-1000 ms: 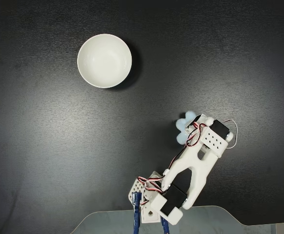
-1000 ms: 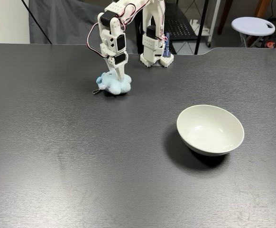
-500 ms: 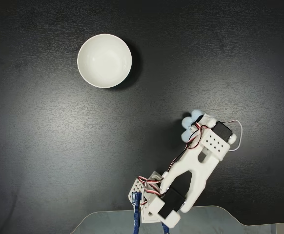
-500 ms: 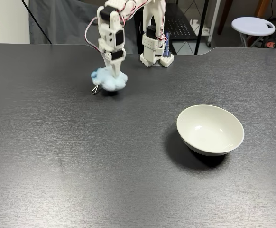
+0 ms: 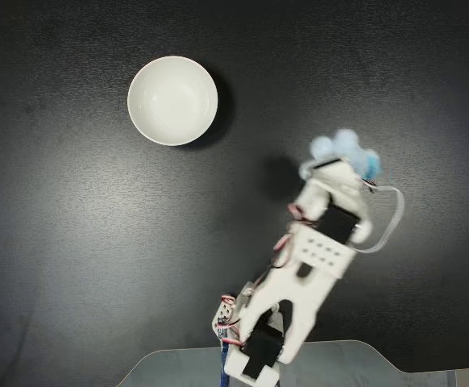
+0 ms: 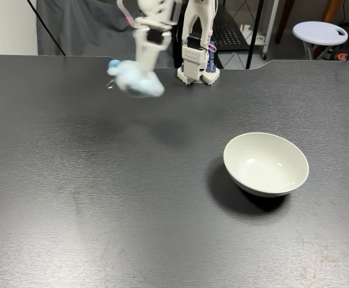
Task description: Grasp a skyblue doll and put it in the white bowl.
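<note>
You're in the carry step: the gripper (image 6: 140,77), jaws clamped on the skyblue doll (image 6: 134,83), hangs upper left; next, swing toward the white bowl (image 6: 266,164) at right.

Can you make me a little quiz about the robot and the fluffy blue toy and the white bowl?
1. True or false: the small fluffy pale-blue plush doll is lying inside the round glossy white bowl.
2. Where is the doll right now? A) flat on the dark table B) up in the air, carried by the robot's white hand C) under the bowl
3. Fill in the missing word: the white bowl has ______ inside it.

Key
1. False. The doll is over by the arm, well apart from the bowl.
2. B. The doll hangs above the dark grey table, with its shadow below it.
3. Nothing.
</note>
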Robot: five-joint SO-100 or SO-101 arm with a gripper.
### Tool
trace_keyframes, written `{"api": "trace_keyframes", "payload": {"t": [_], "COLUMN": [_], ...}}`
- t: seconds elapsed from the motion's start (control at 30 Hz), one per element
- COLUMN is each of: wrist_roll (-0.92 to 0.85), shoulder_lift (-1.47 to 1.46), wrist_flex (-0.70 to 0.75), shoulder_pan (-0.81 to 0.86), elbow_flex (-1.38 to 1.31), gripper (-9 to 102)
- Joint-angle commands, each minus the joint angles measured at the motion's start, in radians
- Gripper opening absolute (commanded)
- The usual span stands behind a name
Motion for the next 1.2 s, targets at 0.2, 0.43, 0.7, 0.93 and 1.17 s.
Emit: {"api": "trace_keyframes", "payload": {"t": [0.2,0.43,0.7,0.93,1.17], "wrist_roll": [0.279,0.324,0.321,0.324,0.325], "shoulder_lift": [0.120,0.109,-0.086,-0.186,-0.296], "wrist_flex": [-0.015,-0.081,-0.368,-0.377,-0.551], "shoulder_pan": [-0.721,-0.861,-0.856,-0.851,-0.815], "elbow_flex": [-0.092,-0.092,-0.091,-0.091,-0.092], "gripper": [-1,-1,-1,-1,-1]}}
